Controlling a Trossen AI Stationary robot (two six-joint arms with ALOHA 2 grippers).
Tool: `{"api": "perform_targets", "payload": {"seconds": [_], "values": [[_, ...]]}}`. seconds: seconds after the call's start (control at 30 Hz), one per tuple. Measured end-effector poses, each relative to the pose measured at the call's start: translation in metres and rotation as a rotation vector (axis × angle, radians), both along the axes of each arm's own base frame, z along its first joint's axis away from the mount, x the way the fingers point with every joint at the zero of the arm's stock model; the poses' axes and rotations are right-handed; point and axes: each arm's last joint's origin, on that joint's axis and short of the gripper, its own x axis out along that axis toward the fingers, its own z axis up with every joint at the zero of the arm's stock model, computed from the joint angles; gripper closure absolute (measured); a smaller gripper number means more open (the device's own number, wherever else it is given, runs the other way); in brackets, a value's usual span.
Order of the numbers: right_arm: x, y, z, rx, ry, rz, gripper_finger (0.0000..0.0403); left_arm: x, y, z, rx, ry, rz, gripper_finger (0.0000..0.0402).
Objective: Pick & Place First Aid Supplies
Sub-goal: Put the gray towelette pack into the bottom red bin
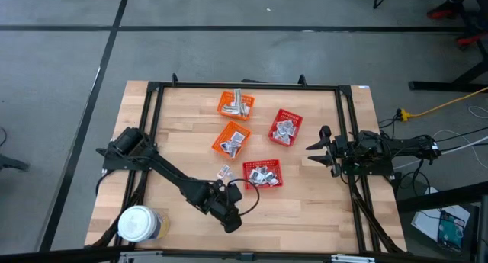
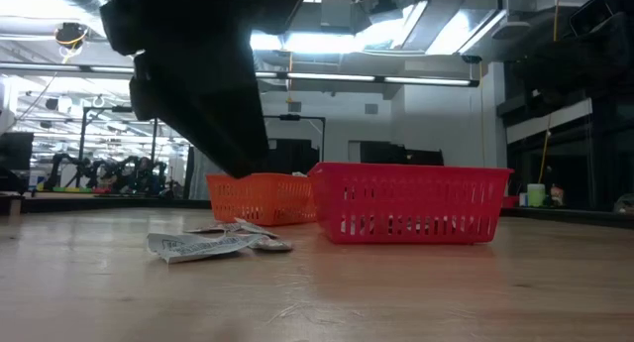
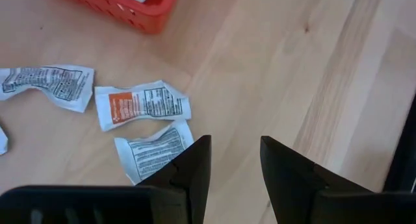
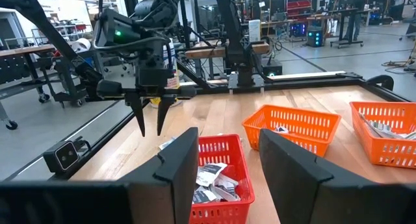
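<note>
A large round jar with a white lid (image 1: 138,224) is standing at the table's near left corner, well to the left of the near red mesh basket (image 1: 262,174), the landmark here. The left gripper (image 1: 231,219) is hovering over bare wood, near that basket's near left corner, its two dark fingers (image 3: 195,169) standing apart with nothing between them. Just beside the basket's left wall, a small cluster of flat silvery-white sachets with red and black print (image 1: 223,172) is lying loose on the light wooden table (image 1: 305,210); the gripper is not touching them. More sachets are lying inside the near red basket. Behind it two orange mesh baskets (image 1: 232,138) are sitting, and behind and to its right a second red mesh basket (image 1: 285,127), all holding packets. Far to the right of the landmark basket, the right gripper (image 1: 314,145) is waiting near the table's edge, its fingers apart and empty
</note>
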Motion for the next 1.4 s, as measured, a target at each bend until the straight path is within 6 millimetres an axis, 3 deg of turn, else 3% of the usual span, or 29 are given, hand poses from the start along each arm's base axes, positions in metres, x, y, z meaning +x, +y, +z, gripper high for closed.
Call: {"api": "perform_targets", "payload": {"seconds": [1.0,1.23,1.4], "values": [[0.0,0.0,0.0,0.0,0.0,0.0,0.024,-0.008,-0.012,-0.001,-0.153,0.028,0.158,0.0276],[0.0,0.0,0.0,0.0,0.0,0.0,0.024,-0.01,-0.011,-0.001,-0.125,0.034,0.171,0.0276],[0.0,0.0,0.0,0.0,0.0,0.0,0.024,-0.017,-0.001,-0.006,-0.059,0.142,0.185,0.0276]]}}
